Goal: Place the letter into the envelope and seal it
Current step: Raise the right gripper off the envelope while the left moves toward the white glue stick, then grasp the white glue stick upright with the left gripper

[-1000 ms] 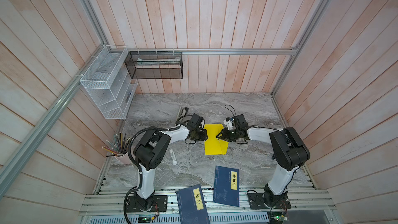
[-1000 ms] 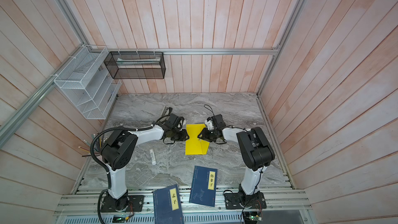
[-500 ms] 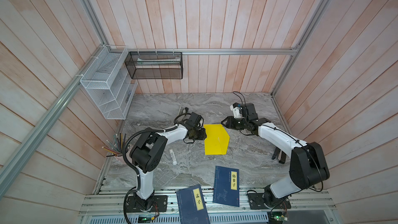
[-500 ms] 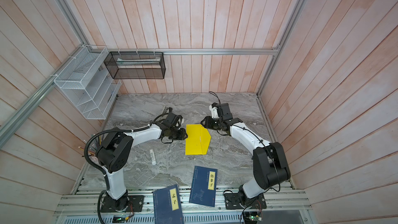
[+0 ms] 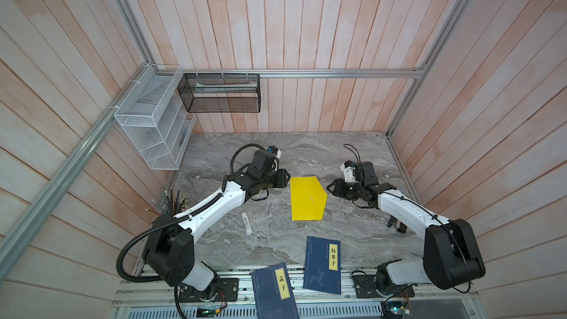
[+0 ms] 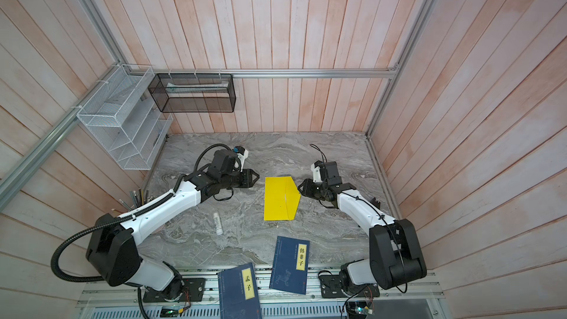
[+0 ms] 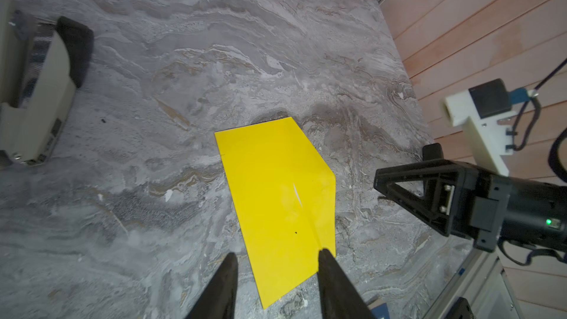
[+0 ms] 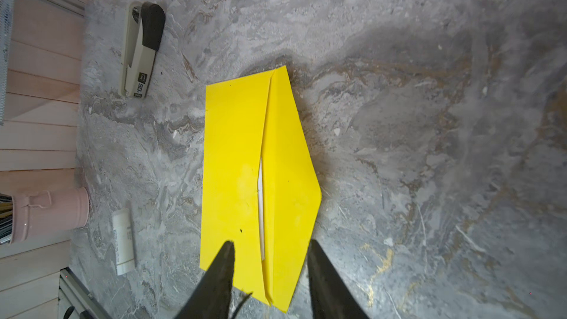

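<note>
Envelope (image 8: 233, 164) flat — white letter (image 8: 260, 204) sliver inside

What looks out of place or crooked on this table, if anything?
A blue book and a second blue book lie tilted at the front, hanging over the table's edge. The yellow envelope's flap lies open, and a thin white strip of the letter shows at its mouth. Nothing looks spilled or torn.
</note>
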You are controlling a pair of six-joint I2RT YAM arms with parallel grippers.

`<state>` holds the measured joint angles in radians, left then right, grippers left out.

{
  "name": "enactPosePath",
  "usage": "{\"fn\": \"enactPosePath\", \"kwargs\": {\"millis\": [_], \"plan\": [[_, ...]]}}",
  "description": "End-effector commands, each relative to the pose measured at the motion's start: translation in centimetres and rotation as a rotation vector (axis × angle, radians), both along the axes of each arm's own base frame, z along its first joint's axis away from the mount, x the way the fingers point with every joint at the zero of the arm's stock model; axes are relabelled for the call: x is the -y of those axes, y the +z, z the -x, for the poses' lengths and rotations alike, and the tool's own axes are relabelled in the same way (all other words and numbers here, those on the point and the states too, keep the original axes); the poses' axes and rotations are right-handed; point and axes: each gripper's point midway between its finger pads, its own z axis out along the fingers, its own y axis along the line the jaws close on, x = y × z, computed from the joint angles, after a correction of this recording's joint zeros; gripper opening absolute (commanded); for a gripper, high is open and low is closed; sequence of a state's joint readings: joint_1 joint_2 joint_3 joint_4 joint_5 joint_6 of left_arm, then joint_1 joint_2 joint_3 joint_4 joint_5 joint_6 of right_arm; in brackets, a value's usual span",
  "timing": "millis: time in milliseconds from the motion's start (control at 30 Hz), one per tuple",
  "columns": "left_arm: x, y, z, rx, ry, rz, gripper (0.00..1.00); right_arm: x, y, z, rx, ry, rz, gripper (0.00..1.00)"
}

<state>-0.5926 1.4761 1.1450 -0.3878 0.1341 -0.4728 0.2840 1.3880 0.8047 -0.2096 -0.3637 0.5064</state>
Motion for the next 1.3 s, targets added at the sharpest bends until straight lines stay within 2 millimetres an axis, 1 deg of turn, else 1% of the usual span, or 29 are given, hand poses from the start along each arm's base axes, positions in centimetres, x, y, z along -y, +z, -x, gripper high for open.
{"fn": "enactPosePath", "kwargs": {"millis": [0, 67, 200, 333, 467, 533, 600, 700, 767, 900, 1000, 1100, 1200, 1267], "plan": [[-4.0, -2.3, 1.4, -0.049, 0.128, -0.099, 0.46, -0.6, 1.3, 0.2, 0.07, 0.006, -0.02, 0.41], [-5.5, -2.7, 2.5, -0.061, 0.17, -0.117, 0.49, -1.0, 1.1, 0.7, 0.077, 0.016, -0.013, 0.41], [-8.2, -3.2, 4.7, -0.075, 0.251, -0.137, 0.53, -2.8, 0.5, 2.0, 0.099, 0.071, 0.005, 0.41], [-10.1, -3.5, 6.4, -0.09, 0.309, -0.145, 0.57, -4.7, 0.2, 2.8, 0.107, 0.111, 0.007, 0.4], [-11.6, -4.1, 7.7, -0.117, 0.36, -0.161, 0.65, -6.9, 0.3, 3.6, 0.123, 0.16, 0.02, 0.39], [-12.4, -4.8, 8.5, -0.146, 0.387, -0.175, 0.71, -8.0, 0.4, 4.1, 0.127, 0.183, 0.016, 0.39], [-13.2, -5.6, 9.3, -0.181, 0.418, -0.196, 0.74, -9.0, 0.5, 4.5, 0.131, 0.203, 0.008, 0.39], [-14.2, -7.1, 10.6, -0.246, 0.474, -0.216, 0.76, -10.1, 0.7, 4.9, 0.139, 0.224, -0.005, 0.39], [-14.9, -8.5, 11.5, -0.294, 0.51, -0.236, 0.77, -10.9, 0.9, 5.2, 0.146, 0.24, -0.017, 0.39], [-15.4, -10.5, 12.3, -0.347, 0.544, -0.246, 0.78, -11.5, 1.0, 5.4, 0.152, 0.26, -0.023, 0.39], [-15.5, -11.6, 12.2, -0.358, 0.563, -0.259, 0.78, -11.7, 1.1, 5.5, 0.156, 0.272, -0.027, 0.39], [-15.5, -12.7, 11.7, -0.381, 0.572, -0.263, 0.75, -11.7, 1.1, 5.7, 0.157, 0.28, -0.03, 0.39], [-15.2, -14.0, 11.6, -0.41, 0.562, -0.261, 0.71, -11.6, 1.2, 5.8, 0.163, 0.285, -0.027, 0.39], [-14.9, -14.7, 11.6, -0.425, 0.555, -0.259, 0.71, -11.6, 1.2, 5.8, 0.168, 0.284, -0.025, 0.39]]}}
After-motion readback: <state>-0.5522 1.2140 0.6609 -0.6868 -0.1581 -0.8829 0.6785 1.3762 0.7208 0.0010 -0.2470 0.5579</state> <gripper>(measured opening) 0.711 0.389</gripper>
